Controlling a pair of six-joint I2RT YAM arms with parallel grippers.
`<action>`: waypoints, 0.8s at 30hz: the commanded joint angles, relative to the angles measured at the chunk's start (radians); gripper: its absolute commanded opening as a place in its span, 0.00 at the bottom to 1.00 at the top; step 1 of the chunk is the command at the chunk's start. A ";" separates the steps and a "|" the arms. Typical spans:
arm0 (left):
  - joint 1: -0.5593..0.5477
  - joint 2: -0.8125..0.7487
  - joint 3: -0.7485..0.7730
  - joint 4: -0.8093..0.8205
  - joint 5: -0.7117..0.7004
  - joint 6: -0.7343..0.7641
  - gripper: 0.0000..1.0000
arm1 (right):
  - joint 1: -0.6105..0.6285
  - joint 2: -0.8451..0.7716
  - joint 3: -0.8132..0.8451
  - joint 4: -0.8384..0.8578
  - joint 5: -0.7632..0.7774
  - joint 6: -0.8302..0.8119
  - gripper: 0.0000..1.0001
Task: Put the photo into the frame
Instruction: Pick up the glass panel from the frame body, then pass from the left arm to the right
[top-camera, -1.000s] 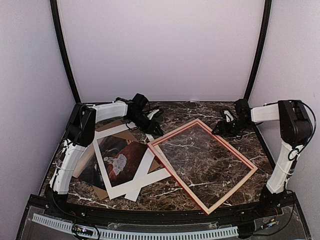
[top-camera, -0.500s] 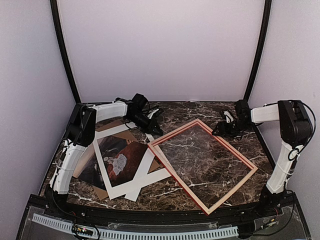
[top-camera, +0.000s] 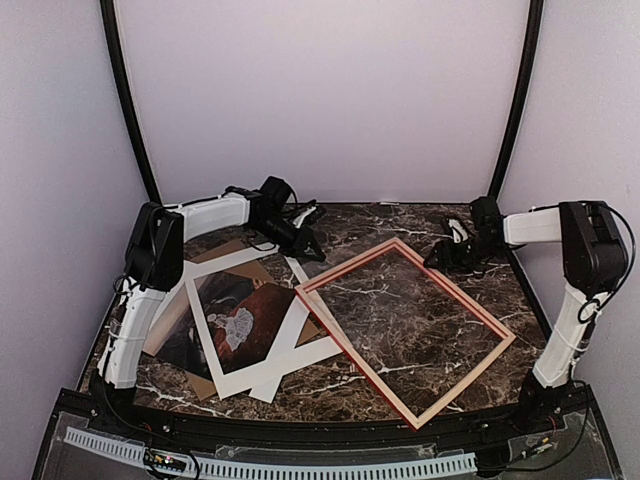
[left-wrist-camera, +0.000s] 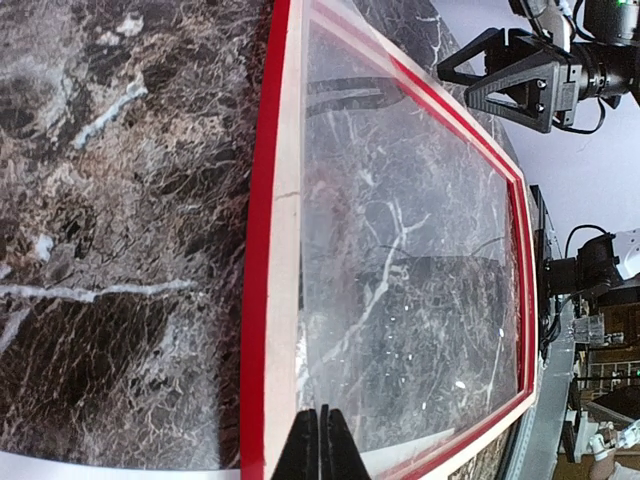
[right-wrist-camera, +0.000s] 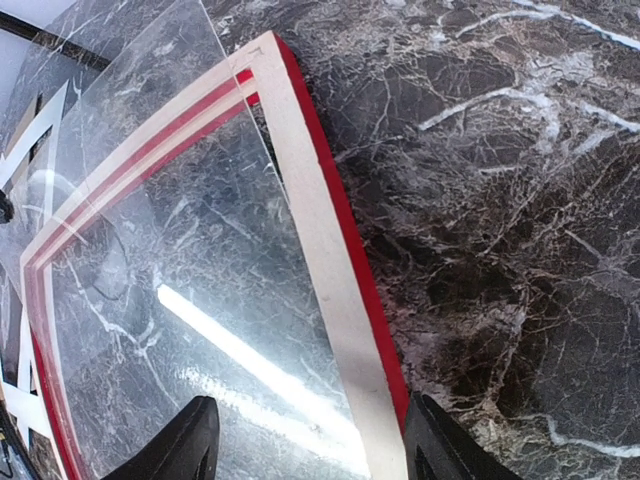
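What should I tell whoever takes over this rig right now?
Left gripper: shut, holding the frame's clear sheet, near the frame's left edge.
Right gripper: open, empty, over the frame's far edge.
Photo: lying left of the frame, under a white mat.
Done: nothing yet; the frame holds no photo.
Left: free the photo from the mat and lay it in the frame.

Red-edged pale frame (top-camera: 348, 265) lying flat, skewed diagonally — dark brownish photo (top-camera: 245, 320) just left, beneath white mat (top-camera: 300, 312)

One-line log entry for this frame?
left gripper shut, holding clear sheet | right gripper open over frame edge | photo beside frame, not inserted
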 joint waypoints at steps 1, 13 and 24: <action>0.009 -0.138 0.010 -0.022 -0.016 0.034 0.00 | 0.005 -0.048 0.032 0.015 -0.039 -0.015 0.65; -0.004 -0.242 0.002 -0.061 0.002 0.108 0.00 | 0.005 -0.092 0.056 0.079 -0.129 -0.079 0.73; -0.016 -0.322 -0.044 -0.063 0.043 0.157 0.00 | 0.001 -0.055 0.110 0.071 -0.227 -0.219 0.73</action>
